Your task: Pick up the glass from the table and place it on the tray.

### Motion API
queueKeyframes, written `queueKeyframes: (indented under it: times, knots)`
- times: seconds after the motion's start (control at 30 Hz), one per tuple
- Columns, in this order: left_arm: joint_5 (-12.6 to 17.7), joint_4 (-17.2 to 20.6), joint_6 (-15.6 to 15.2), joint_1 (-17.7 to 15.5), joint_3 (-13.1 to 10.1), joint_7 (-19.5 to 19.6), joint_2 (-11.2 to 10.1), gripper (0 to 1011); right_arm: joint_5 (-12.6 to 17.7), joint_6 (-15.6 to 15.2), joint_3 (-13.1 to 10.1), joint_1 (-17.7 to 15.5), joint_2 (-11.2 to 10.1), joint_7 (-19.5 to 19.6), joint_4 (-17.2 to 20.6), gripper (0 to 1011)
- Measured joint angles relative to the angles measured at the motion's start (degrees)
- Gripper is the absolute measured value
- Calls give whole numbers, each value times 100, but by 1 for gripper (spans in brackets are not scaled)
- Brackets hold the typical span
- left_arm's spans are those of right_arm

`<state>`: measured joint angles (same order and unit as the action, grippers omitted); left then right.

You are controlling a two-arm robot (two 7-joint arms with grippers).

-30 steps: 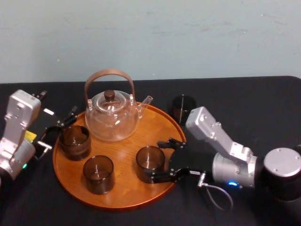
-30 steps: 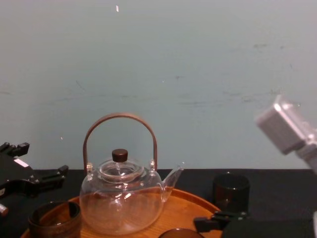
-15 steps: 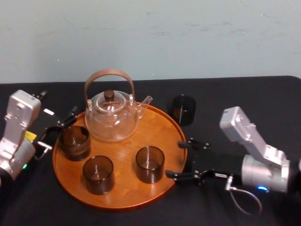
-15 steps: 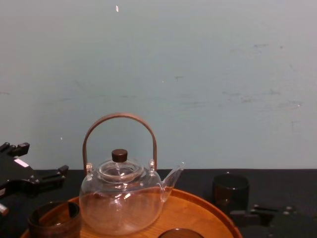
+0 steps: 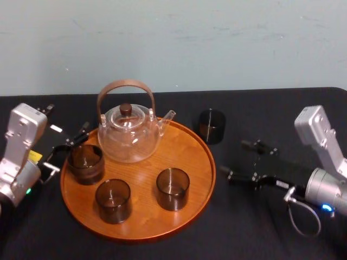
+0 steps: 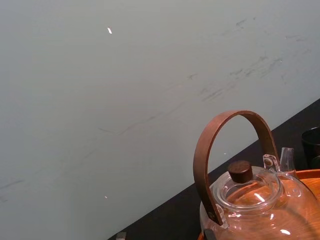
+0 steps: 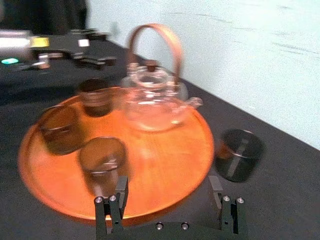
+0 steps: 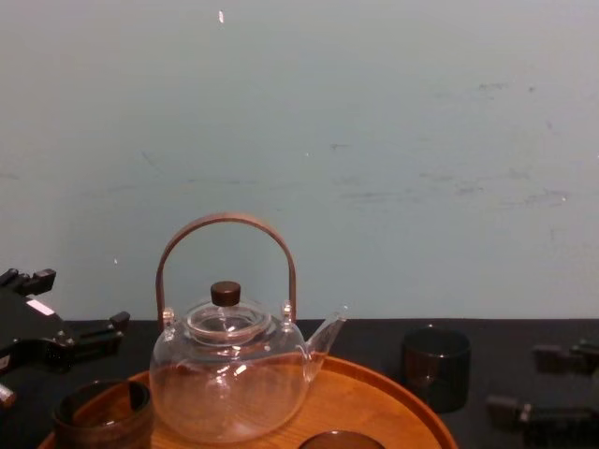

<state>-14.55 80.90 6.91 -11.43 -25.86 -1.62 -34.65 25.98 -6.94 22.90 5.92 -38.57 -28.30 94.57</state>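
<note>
Retreat of right tool (image 5: 237, 160) is the change: 1 s ago its fingers bracketed the glass (image 5: 173, 188) on the tray (image 5: 184, 146), half a sec ago they were just clear at the rim, and now the tool hangs over bare desk (image 5: 244, 227), apart from the rim. Fingers are spread wide w/ nothing between them. Glass didn't budge as the tool backed off. It stands upright on the tray, straight ahead of the fingertips, w/ the rim between it and the tool.

Meaning, as I judge it: release done, glass delivered, this pick-and-place is effectively complete. What's left is getting the arm out of the way.

Also ahead of the tool, farther in on the tray: teapot (image 5: 129, 135) and two more glasses (image 5: 85, 162) (image 5: 113, 200), all upright, none touching the placed one.

One dark glass (image 5: 211, 125) is still on the desk, just outside the tray rim, out past the tool's far finger toward the wall and nearer the tool than anything on the tray. Likely next candidate if the job repeats; approach looks open from the tool's side.

Left tool (image 5: 68, 147) sits at the tray's opposite rim, close by the nearest glass, fingers apart, holding nothing. Idle, no shift from earlier frames.
</note>
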Motion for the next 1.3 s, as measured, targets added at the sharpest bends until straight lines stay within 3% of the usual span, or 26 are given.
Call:
queueKeyframes:
  times: [0.23,0.5,0.9,1.3]
  knots:
    - [0,0,0,0,0,0,0,1001,-5,-424,-287,8,349,673,-97,1002]
    - [0,0,0,0,0,0,0,1001,-96,-671,-398,156,693,1000,-318,1002]
    - [0,0,0,0,0,0,0,1001,-336,-901,-342,566,1053,1009,-851,1002]
    - [0,0,0,0,0,0,0,1001,-664,-936,-227,1026,1372,982,-1484,1002]
